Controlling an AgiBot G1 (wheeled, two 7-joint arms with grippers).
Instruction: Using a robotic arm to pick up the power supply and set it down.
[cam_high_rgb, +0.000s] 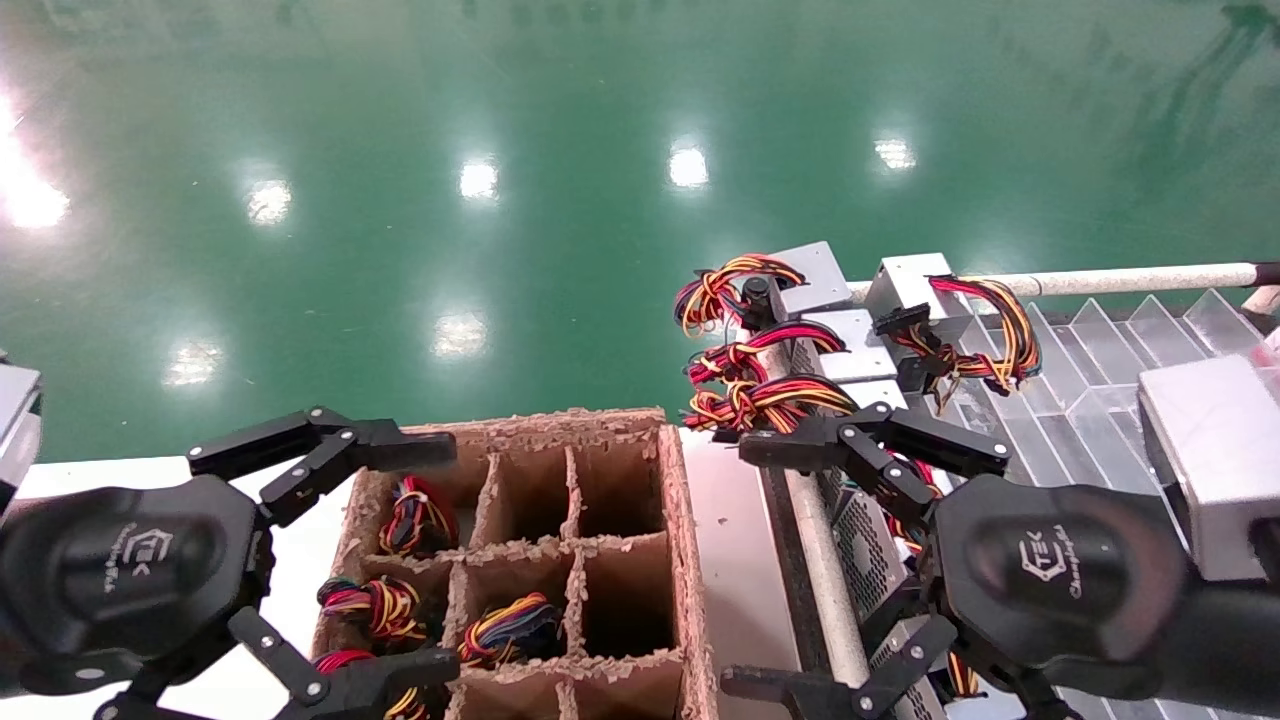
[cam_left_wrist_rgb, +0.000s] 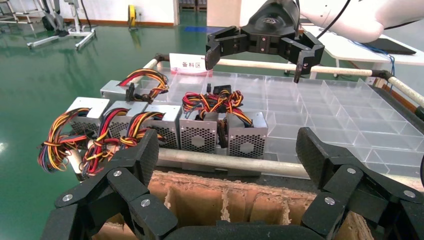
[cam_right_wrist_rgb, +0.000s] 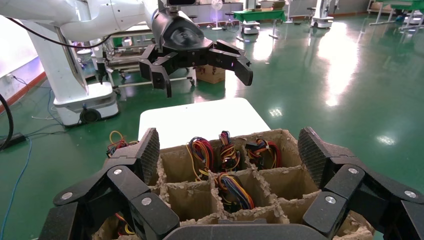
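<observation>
Several silver-grey power supplies (cam_high_rgb: 858, 332) with red, yellow and black wire bundles stand in a row on a rack; their vent faces (cam_left_wrist_rgb: 199, 133) show in the left wrist view. My right gripper (cam_high_rgb: 735, 566) hangs open and empty above the near end of that row, by the rack's rail. The right arm's white tube (cam_left_wrist_rgb: 360, 20) and this gripper (cam_left_wrist_rgb: 257, 50) show from the front. My left gripper (cam_high_rgb: 452, 558) is open and empty over a brown cardboard carton (cam_high_rgb: 682, 520). From the right wrist view it (cam_right_wrist_rgb: 200, 62) hovers above the carton's far side.
The carton (cam_right_wrist_rgb: 280, 135) is divided into cells; several hold wire bundles (cam_right_wrist_rgb: 232, 190), others are empty. Clear compartment trays (cam_left_wrist_rgb: 325, 110) fill the rack behind the supplies, edged by pale rails (cam_high_rgb: 1100, 280). A white table (cam_right_wrist_rgb: 200, 120) bears the carton. Green floor surrounds everything.
</observation>
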